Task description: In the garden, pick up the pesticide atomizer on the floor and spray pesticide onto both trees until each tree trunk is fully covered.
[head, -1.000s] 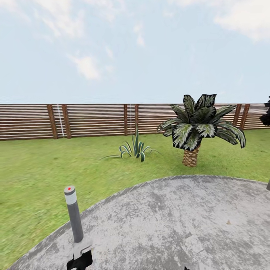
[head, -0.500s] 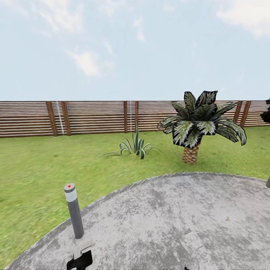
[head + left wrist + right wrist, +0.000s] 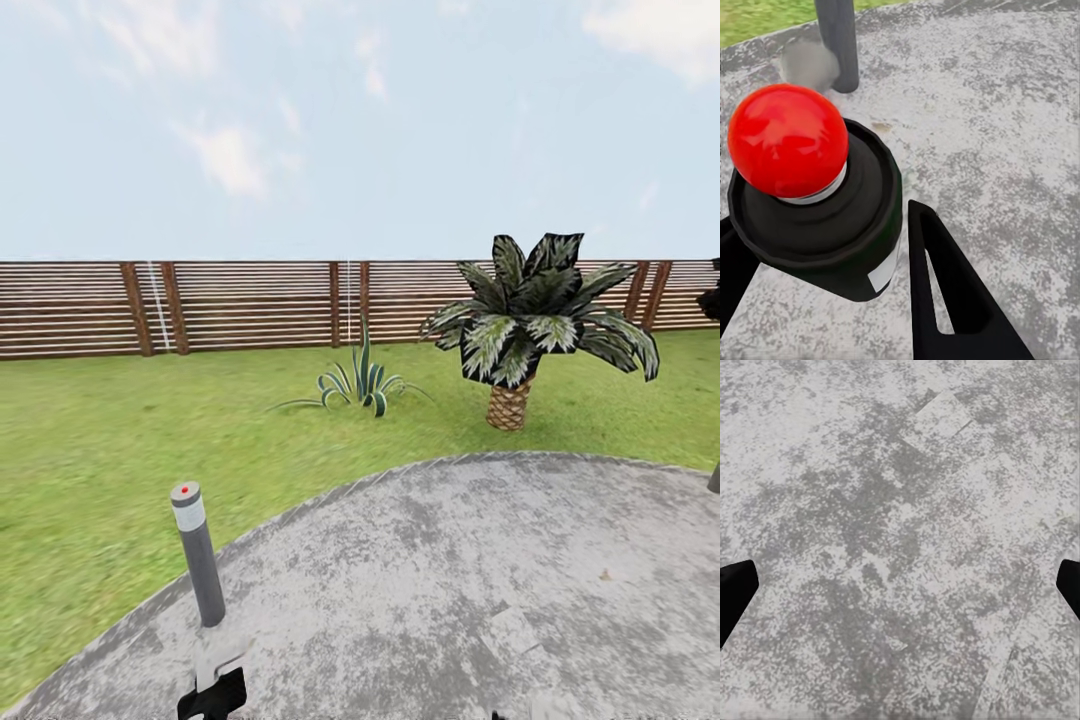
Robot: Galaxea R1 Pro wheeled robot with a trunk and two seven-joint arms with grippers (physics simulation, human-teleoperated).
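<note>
I stand on a round grey paved patch (image 3: 450, 580) in the garden, facing the lawn (image 3: 90, 440) and the brown slat fence (image 3: 250, 305). My left gripper (image 3: 821, 217) is shut on a small black canister with a round red top (image 3: 787, 139), which I take to be the pesticide atomizer. The gripper's black tips (image 3: 212, 695) reach the head view's lower edge. My right gripper (image 3: 900, 585) hangs open over bare paving with nothing between its fingers. A palm tree and its trunk are in view.
A grey bollard with a red dot (image 3: 197, 560) stands just ahead of my left gripper, at the paving's edge. A short palm (image 3: 535, 330) and a spiky plant (image 3: 362, 385) grow on the grass. A dark conifer (image 3: 712, 300) shows at the right edge.
The whole head view has slid slightly upward, so the camera moved. The bollard, palm and fence keep their places relative to each other. Both grippers look unchanged.
</note>
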